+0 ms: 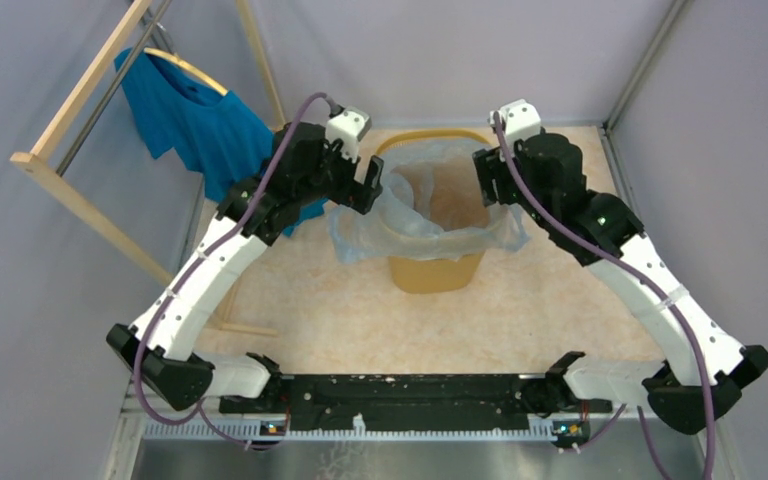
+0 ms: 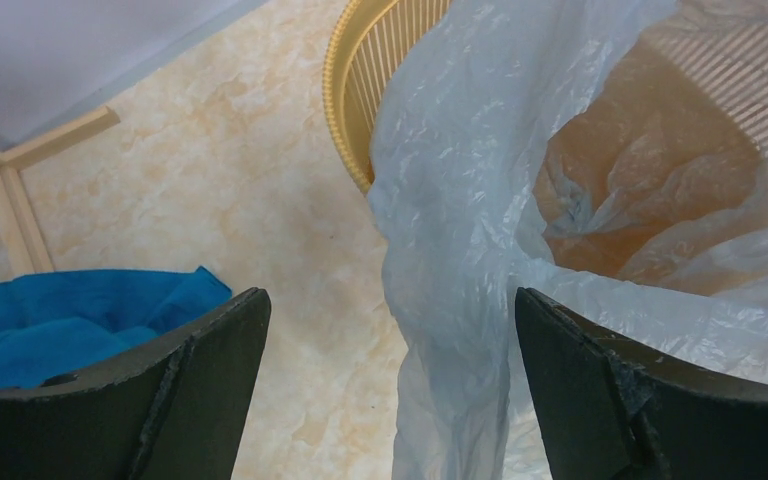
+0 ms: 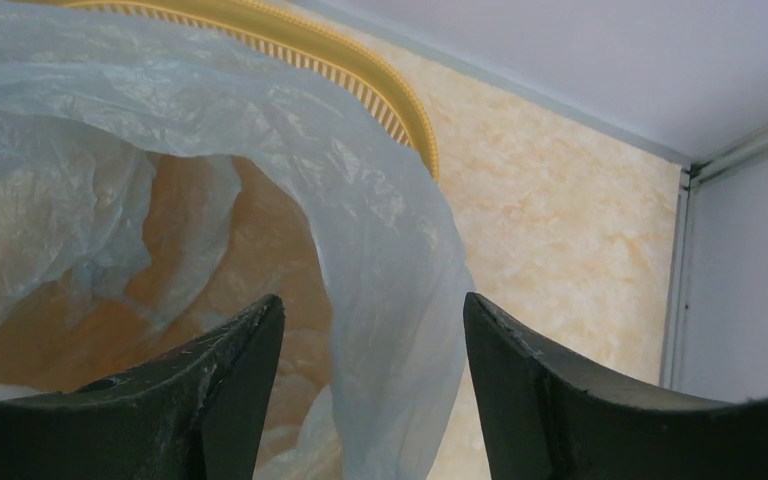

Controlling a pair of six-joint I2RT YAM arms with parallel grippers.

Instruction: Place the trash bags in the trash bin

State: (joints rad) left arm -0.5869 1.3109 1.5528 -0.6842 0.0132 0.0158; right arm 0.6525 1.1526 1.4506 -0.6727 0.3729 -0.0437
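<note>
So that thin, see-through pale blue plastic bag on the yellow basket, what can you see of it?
The thin, translucent pale grey-blue plastic film bag is crinkled and spread open over the yellow mesh-walled plastic bin. Its middle sags inside, orange walls showing through; its edges drape over the left, right and near rim, the far rim bare. Loose film hangs between the open fingers of the left gripper and the right gripper; neither pinches it.
</note>
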